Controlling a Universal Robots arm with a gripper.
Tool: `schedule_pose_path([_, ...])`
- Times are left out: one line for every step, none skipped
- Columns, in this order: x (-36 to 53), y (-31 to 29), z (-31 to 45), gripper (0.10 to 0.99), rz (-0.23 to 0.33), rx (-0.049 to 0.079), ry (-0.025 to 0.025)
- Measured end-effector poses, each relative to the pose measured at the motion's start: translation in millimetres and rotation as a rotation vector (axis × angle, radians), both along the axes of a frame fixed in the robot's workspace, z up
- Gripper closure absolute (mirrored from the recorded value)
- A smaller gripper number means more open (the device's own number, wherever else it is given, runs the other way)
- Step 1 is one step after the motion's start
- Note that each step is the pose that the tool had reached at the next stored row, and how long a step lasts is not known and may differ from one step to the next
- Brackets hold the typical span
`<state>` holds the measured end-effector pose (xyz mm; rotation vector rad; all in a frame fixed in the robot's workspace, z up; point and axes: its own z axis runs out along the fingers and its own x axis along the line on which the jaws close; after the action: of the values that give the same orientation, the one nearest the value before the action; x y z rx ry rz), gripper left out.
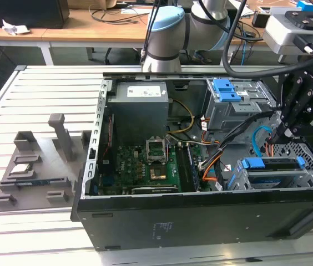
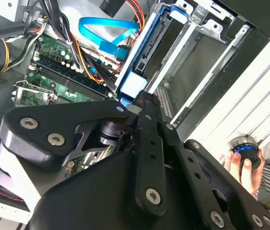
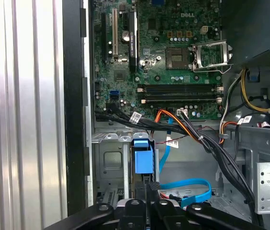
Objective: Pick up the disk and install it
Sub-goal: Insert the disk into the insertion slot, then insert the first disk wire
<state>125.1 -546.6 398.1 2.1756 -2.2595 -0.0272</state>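
The disk (image 1: 273, 164) sits on edge in the drive cage at the corner of the open computer case nearest the exterior view's right; its blue caddy frame shows along the top edge. In both wrist views the caddy's blue end tab (image 3: 143, 155) (image 2: 132, 86) sticks out of the cage slot. My gripper (image 1: 279, 134) hangs just above the cage. Its fingers are slightly apart with nothing between them, and their tip (image 3: 149, 185) (image 2: 143, 99) is right at the blue tab. Whether tip and tab touch cannot be told.
Black, orange and blue cables (image 1: 240, 145) run beside the cage. The motherboard (image 1: 151, 163) and grey power supply (image 1: 141, 108) fill the case's middle. Another blue bracket (image 1: 227, 88) sits in the far bay. A grey fixture (image 1: 37, 160) lies outside the case. A hand (image 2: 242, 167) holds a round knob.
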Motion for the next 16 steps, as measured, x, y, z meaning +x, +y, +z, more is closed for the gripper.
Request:
schedule_pose_path([0.0,0.0,0.0,0.973,0.000,0.000,0.0000])
schedule_pose_path([0.0,0.0,0.0,0.973,0.000,0.000,0.0000])
schedule_pose_path([0.0,0.0,0.0,0.980,0.000,0.000,-0.0001])
schedule_pose_path([0.0,0.0,-0.1,0.980,0.000,0.000,0.0000])
schedule_pose_path([0.0,0.0,-0.1,0.980,0.000,0.000,0.0000])
schedule_pose_path([0.0,0.0,-0.1,0.980,0.000,0.000,-0.0001])
schedule_pose_path([0.0,0.0,-0.1,0.980,0.000,0.000,0.0000])
schedule_pose_path([0.0,0.0,-0.1,0.980,0.000,0.000,0.0000])
schedule_pose_path([0.0,0.0,-0.1,0.980,0.000,0.000,0.0000])
schedule_pose_path([0.0,0.0,-0.2,0.980,0.000,0.000,0.0000])
schedule_pose_path([0.0,0.0,-0.2,0.980,0.000,0.000,0.0000])
schedule_pose_path([0.0,0.0,-0.2,0.980,0.000,0.000,0.0000])
schedule_pose_path([0.0,0.0,-0.3,0.980,0.000,0.000,0.0000])
schedule_pose_path([0.0,0.0,-0.3,0.980,0.000,0.000,0.0000])
schedule_pose_path([0.0,0.0,-0.3,0.980,0.000,0.000,0.0000])
schedule_pose_path([0.0,0.0,-0.4,0.973,0.000,0.000,-0.0001])
